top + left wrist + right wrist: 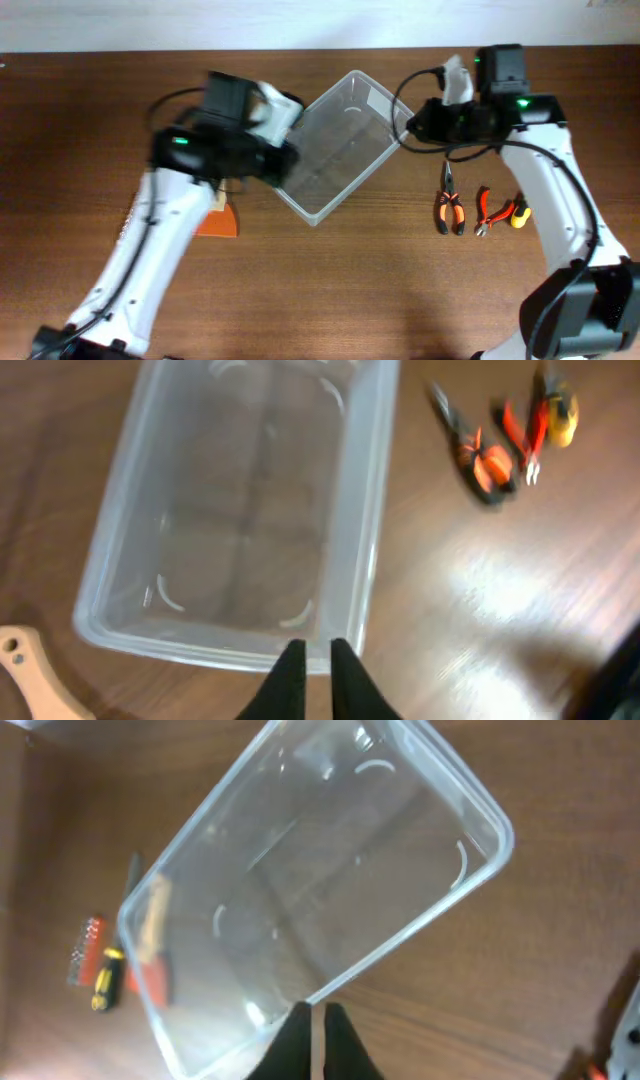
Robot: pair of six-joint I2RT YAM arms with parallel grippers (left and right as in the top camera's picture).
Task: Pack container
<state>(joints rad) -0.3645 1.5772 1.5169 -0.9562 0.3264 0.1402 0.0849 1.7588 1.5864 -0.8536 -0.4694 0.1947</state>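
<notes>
The container [340, 140] is a clear, empty plastic tub lying diagonally at the middle of the table. My left gripper [287, 152] is at its left rim. In the left wrist view the fingers [311, 652] are above the near rim of the container [240, 530]. My right gripper [405, 132] is at its right corner. In the right wrist view the fingers [313, 1013] are closed above the rim of the container [320, 870].
Black-and-orange pliers [448, 206], red pliers [490, 210] and a yellow tool [519, 213] lie right of the tub, and also show in the left wrist view [475, 445]. An orange scraper [220, 220] with a wooden handle [30, 675] lies at the left. A yellow screwdriver [105, 980] and a red bit set [88, 948] show beyond the tub.
</notes>
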